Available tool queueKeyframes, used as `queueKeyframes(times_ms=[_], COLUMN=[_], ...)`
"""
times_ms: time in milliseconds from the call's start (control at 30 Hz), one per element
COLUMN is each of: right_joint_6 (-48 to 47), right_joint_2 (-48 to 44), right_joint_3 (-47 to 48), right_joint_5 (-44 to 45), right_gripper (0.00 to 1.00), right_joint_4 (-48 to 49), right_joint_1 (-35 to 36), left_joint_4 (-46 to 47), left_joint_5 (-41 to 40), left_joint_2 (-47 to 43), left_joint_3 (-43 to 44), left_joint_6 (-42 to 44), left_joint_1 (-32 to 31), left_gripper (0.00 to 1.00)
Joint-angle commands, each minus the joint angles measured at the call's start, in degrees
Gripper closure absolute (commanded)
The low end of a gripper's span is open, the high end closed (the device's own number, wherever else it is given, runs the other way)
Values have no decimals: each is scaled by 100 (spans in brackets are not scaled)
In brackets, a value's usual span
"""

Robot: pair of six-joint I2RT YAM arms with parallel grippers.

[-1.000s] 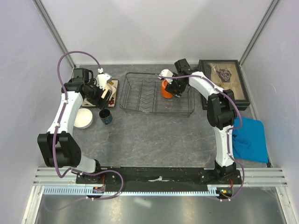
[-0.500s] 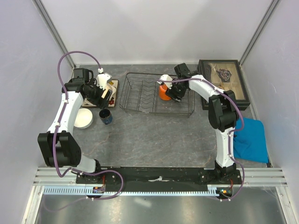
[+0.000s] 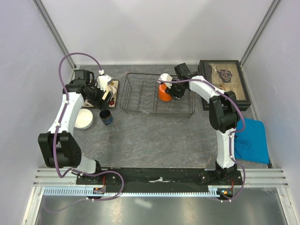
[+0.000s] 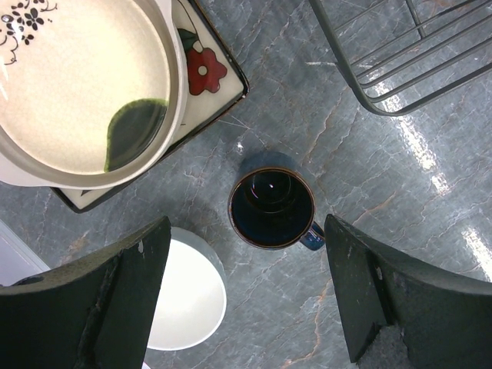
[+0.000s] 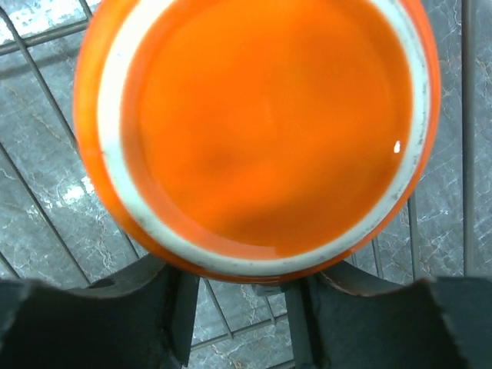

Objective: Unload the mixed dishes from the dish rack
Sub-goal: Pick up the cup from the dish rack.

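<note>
My right end effector [image 3: 169,91] is closing on the orange cup [image 5: 261,131]. In the right wrist view its two fingers [image 5: 115,315] reach in under the cup's base, and the base hides their tips. The cup is upside down, mouth down, over the right half of the dish rack [image 3: 143,96], towards the rack's far side. Rack wires and the grey desk [image 3: 154,140] show beneath it. I cannot tell whether its rim rests on the wires or hangs clear of them.

My left end effector [image 3: 104,93] is spread wide and empty, as its fingers [image 4: 100,307] show in the left wrist view. It hangs over the desk just left of the rack, above the dark blue mug [image 4: 270,207]. The mug stands upright on the desk near the rack's near-left corner.

On the far side of the mug, the cream bowl [image 4: 77,92] sits on the square cream plate with flower pattern [image 4: 206,69]. A red flower shows at the plate's corner, and there is a dark green leaf shape inside the bowl. The white bowl [image 4: 188,300] sits on the desk left of the mug, apart from it and nearer than the plate.

Right of the rack, a black glass-lidded box [image 3: 224,84] stands at the far right of the desk. A blue cloth [image 3: 251,139] lies nearer, by the right edge.
</note>
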Motion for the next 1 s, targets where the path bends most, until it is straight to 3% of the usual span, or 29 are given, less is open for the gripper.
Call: queueKeyframes(times_ms=[0,400,967], right_joint_6=[129,173,182], right_joint_2=[-161,51,209], right_joint_3=[-69,-113,-175], right_joint_5=[-46,103,200], right_gripper=[50,64,71], right_joint_4=[352,501,607], right_joint_1=[8,17,8], left_joint_4=[188,250,311], left_joint_5=[87,87,113], left_joint_2=[15,85,129], left_joint_3=[-12,-39,-135], left_joint_6=[79,79,61], left_joint_1=[37,37,37], left_gripper=[13,13,13])
